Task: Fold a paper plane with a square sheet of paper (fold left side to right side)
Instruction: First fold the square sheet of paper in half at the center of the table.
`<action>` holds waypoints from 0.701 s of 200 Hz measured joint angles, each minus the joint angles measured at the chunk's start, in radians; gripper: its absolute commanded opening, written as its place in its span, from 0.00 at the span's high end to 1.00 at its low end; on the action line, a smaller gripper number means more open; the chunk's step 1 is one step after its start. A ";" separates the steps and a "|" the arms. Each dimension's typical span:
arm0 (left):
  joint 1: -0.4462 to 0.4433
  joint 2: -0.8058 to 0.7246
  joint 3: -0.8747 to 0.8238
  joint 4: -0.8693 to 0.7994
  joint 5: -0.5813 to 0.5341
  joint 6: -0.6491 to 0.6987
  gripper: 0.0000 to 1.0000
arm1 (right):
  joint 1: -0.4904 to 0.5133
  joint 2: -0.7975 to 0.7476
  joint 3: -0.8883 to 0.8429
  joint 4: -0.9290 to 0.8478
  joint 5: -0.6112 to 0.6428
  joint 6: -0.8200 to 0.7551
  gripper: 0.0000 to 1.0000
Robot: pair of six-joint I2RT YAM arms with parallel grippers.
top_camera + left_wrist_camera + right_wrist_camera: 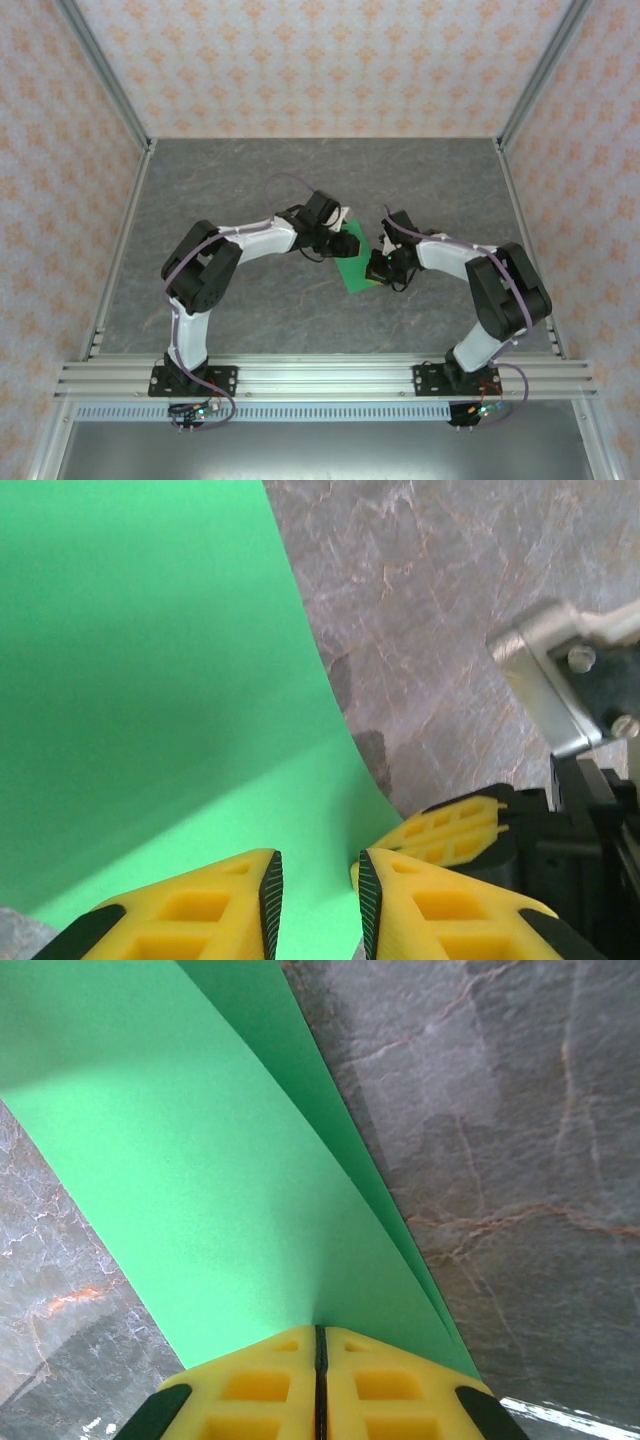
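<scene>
Starting on the left: the left arm (200, 270) bends in from its base toward the middle of the grey, stone-patterned table (230, 170). The left gripper (348, 243) sits at the upper left edge of the square sheet of paper (355, 272). On the left wrist view I see its yellow fingers (230, 905) standing a little apart, with a narrow gap between the black pads and green showing through it. So it's slightly spread, not clamped on anything I can make out.

The sheet lies mid-table between the two grippers, bright green and bowed rather than flat. On the right wrist view a second layer peeks out along its right edge, so it's doubled over.

Moving right, the right gripper (320, 1330) has its fingers pressed tight together and the paper runs straight into the seam, so it's pinching the sheet. The left wrist view shows one of its yellow fingers just beside my left ones. The right arm (500, 290) curls in from the right.
</scene>
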 measured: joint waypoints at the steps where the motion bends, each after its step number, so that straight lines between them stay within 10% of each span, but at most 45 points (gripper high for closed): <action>1: 0.001 0.001 0.001 0.000 0.000 0.000 0.70 | 0.000 0.000 0.000 0.000 0.000 0.000 0.91; 140: 0.089 0.084 0.005 0.014 -0.032 -0.011 0.70 | 0.005 0.000 0.008 -0.011 0.034 -0.031 0.91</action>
